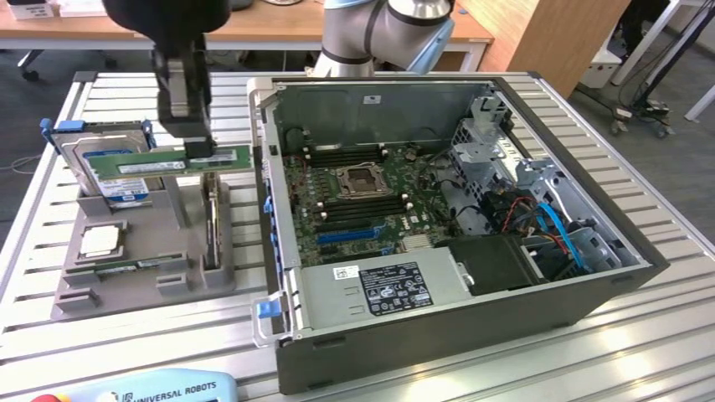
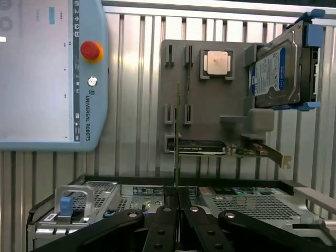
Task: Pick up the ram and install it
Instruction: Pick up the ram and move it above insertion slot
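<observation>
You are looking at a ribbed silver metal table (image 1: 39, 276). Near its left edge in the exterior view, a flat grey plastic holder tray (image 1: 123, 289) is sitting. A silver box-shaped hard drive with a blue and white label (image 1: 112, 180) is standing up at the tray's back left corner. A small square silver chip (image 1: 100, 241) is lying by the tray's left edge.

Over the tray's right side, the dark gripper (image 1: 201, 151) is hanging down. Its fingers are squeezing shut on the ram, a long thin green board stick (image 1: 146, 165). The ram is up in the air, lying level above the tray. Its left end is showing in front of the hard drive. Its right end is pointing at the big dark grey open computer case (image 1: 447, 343), which is filling the middle and right of the table. Inside, long black slots (image 1: 347, 156) are waiting on the green main board (image 1: 301, 201).

Here is what could go wrong. The fingers are pinching the ram nearer its right end, so the long left end could droop or twist. The right end is close to the case's left wall and could bump it. A tilted stick would not be lining up with a slot, and pushing it could bend it.
</observation>
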`<state>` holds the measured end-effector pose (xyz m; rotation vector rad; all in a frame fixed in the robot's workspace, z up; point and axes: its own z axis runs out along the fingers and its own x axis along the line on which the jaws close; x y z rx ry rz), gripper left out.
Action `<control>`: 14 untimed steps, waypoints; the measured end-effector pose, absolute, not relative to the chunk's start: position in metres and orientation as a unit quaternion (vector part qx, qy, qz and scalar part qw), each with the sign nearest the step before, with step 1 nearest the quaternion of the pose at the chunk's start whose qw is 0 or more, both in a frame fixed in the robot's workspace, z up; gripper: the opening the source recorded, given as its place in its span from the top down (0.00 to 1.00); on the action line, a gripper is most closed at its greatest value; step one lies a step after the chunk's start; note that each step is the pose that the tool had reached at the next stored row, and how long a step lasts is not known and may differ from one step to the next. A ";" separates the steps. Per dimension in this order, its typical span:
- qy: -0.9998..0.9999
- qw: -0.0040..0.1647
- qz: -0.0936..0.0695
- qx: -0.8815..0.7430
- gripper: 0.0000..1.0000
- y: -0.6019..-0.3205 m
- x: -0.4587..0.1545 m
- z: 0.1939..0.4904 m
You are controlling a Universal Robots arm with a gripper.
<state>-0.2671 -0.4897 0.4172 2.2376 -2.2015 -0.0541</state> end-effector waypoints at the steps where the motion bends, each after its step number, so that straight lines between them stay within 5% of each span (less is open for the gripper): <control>1: -0.701 0.001 -0.017 0.713 0.89 -0.490 -0.264 0.417; 14: -0.701 0.001 -0.017 0.713 0.89 -0.490 -0.224 0.417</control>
